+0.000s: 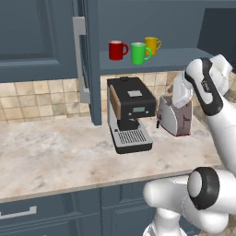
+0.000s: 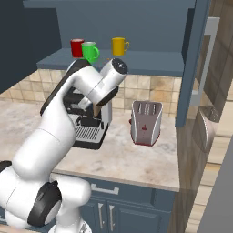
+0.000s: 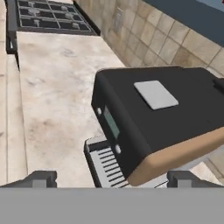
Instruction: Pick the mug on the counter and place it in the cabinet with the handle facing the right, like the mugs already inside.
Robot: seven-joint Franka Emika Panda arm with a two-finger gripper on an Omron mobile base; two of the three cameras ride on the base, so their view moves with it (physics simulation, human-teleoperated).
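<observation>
While looking down along the claw (image 3: 113,180), find its two dark tips spread wide with nothing between them, hanging over the black top of the coffee machine (image 3: 162,118) and its ribbed drip tray. Can make out a small display on the machine's front face, too small to read, and a plain grey plate on its lid. Cannot read any lettering on the silver and red toaster (image 1: 174,116) just to the right of the machine. Spot the mug (image 1: 139,53) up on the shelf of the cabinet (image 1: 184,57), upright, close to the shelf's front edge, just beside the red mug (image 1: 117,50) and in front of the yellow mug (image 1: 152,45), from the left base view. See its handle (image 1: 148,53) turned right, matching the loops on the other two. Note the cabinet door swung open at the left, long silver bar (image 1: 79,60) facing outward, its edge hanging just left of the machine. Find broad bare surface (image 1: 55,147) left of the coffee machine, running toward a stove (image 3: 48,15) at the far end, and a narrower bare strip along the pale front edge before the two appliances.
</observation>
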